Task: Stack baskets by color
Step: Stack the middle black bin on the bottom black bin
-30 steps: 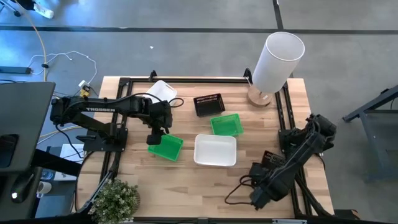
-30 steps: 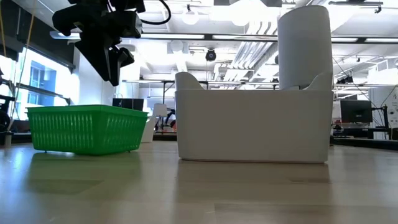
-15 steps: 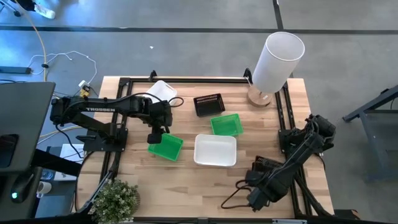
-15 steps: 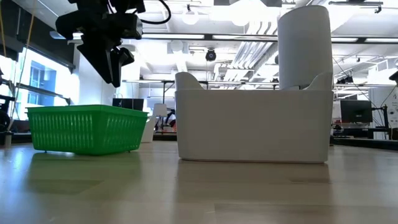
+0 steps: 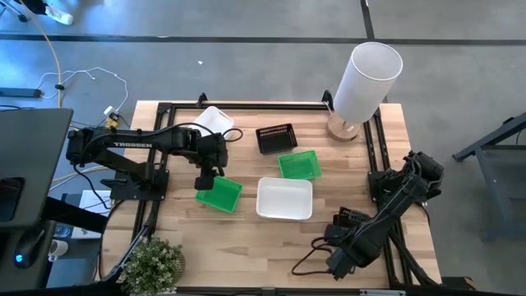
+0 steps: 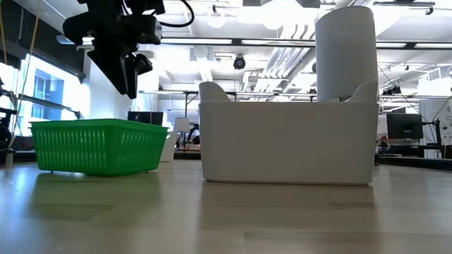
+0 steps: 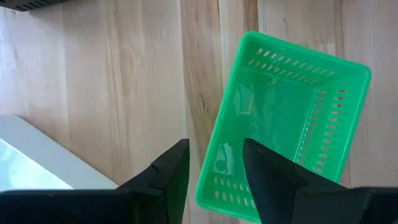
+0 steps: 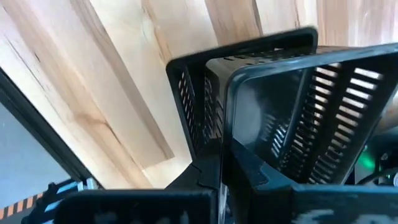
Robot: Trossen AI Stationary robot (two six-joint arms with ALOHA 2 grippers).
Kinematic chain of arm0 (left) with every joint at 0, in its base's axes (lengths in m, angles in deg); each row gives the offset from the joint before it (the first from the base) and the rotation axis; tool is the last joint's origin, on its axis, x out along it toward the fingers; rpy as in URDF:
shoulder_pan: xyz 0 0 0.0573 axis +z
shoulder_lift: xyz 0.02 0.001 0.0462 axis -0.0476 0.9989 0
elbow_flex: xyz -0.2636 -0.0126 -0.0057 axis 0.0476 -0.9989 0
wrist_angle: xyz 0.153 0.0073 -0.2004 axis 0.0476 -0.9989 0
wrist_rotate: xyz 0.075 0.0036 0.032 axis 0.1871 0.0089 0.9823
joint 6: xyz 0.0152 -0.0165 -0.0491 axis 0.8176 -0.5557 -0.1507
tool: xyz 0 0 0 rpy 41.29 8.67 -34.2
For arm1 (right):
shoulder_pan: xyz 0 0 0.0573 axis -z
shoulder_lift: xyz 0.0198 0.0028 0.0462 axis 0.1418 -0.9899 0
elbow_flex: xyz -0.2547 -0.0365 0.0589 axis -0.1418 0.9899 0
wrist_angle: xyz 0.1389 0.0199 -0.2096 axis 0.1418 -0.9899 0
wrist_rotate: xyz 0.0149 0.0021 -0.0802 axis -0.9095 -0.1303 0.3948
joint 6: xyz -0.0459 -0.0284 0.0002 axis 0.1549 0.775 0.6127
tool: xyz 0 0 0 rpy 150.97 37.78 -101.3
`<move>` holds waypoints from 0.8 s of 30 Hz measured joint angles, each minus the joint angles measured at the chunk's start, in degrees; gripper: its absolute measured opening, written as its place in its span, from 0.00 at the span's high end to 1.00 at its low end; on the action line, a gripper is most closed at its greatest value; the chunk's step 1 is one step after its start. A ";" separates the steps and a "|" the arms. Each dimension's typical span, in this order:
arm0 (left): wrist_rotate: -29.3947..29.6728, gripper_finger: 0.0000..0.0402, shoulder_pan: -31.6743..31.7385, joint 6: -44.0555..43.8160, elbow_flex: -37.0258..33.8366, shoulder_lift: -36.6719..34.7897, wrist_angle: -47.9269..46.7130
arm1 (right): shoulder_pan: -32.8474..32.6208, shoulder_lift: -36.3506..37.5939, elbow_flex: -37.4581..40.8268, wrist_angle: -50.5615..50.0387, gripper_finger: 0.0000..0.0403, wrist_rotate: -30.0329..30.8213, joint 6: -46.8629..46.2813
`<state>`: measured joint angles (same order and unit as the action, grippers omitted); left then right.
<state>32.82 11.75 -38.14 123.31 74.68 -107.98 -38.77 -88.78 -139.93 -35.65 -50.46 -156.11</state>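
My left gripper (image 5: 205, 182) hangs open above a green basket (image 5: 219, 195) that rests on its base on the table's left. One finger is over the inside and one is outside its long wall (image 7: 224, 198). A second green basket (image 5: 298, 164), a white one (image 5: 284, 198) and a black mesh one (image 5: 276, 138) stand mid-table. Another white basket (image 5: 215, 121) lies under the left arm. At the near right, my right gripper (image 5: 347, 232) is shut on a black mesh basket (image 8: 311, 112), with a second black one (image 8: 189, 106) right behind it. My right gripper pinches a side wall of the black basket near its rim (image 8: 229, 134) between its two fingers, which point down from above. The basket sits tilted in the hold, partly over the second black basket. Whether it rests in that one, I cannot tell.
A tall white cylinder (image 5: 366, 76) on a wooden base stands at the far right corner. A potted plant (image 5: 153, 261) is at the near left corner. Black frame rails (image 5: 380, 144) run along the table's sides. Bare wood lies at the near middle.
My right gripper has tipped a little and shifted slightly toward the table's near edge, still shut on the black basket.
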 joint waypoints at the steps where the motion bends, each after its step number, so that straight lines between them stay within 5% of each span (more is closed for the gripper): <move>1: 0.00 0.66 0.00 0.01 0.00 0.00 0.00 | -0.01 -0.04 0.09 0.17 1.00 0.36 0.00; 19: -0.02 0.66 0.00 -0.01 0.00 0.00 0.02 | -0.01 -7.08 0.21 0.14 1.00 -3.30 2.47; 24: -0.02 0.66 0.00 -0.44 0.00 0.00 0.02 | -0.01 -7.08 0.21 -0.07 0.92 -2.68 1.34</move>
<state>32.80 11.75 -38.59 123.31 74.68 -107.96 -38.79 -95.86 -139.72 -35.72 -53.14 -154.77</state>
